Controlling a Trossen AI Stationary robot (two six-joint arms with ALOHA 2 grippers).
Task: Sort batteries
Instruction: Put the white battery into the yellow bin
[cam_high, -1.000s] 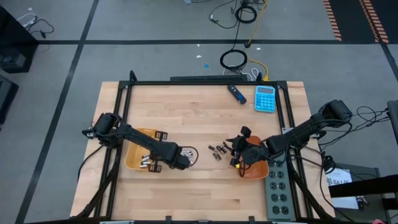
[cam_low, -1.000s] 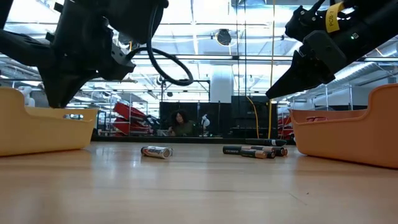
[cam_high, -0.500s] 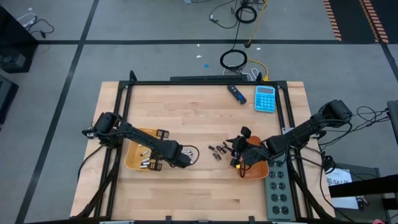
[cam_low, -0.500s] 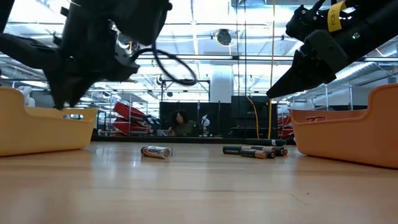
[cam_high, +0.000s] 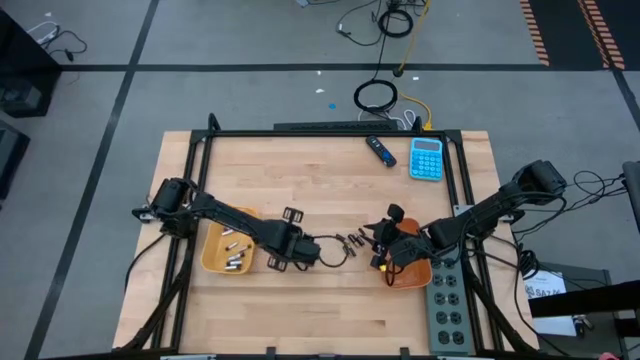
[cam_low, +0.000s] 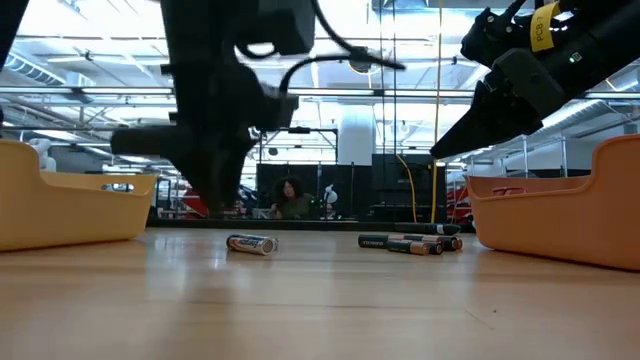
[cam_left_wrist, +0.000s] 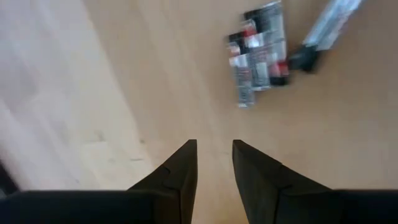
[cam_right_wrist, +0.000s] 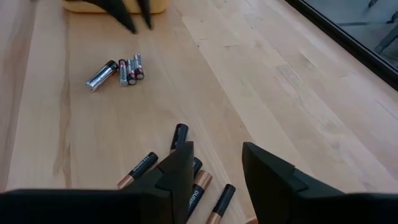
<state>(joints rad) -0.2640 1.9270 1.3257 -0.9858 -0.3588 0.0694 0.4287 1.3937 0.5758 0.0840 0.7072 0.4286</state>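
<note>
Two orange trays are counted: a left tray (cam_high: 208, 252) and a right tray (cam_high: 416, 277). On the wood, one silver battery (cam_right_wrist: 99, 76) and three thin batteries (cam_right_wrist: 130, 70) are seen in one cluster, and at least four dark copper-ended batteries (cam_right_wrist: 138, 169) in another. Several tray batteries (cam_high: 233, 250) are too small to be counted. One blue calculator (cam_high: 426, 158) and one dark blue-tipped stick (cam_high: 379, 149) are seen.

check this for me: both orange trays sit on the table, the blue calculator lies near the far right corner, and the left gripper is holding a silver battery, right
Not quite. The left gripper holds nothing: the left wrist view shows its fingers apart with bare wood between them and the batteries lying ahead. The orange trays and blue calculator are as you say.
</note>
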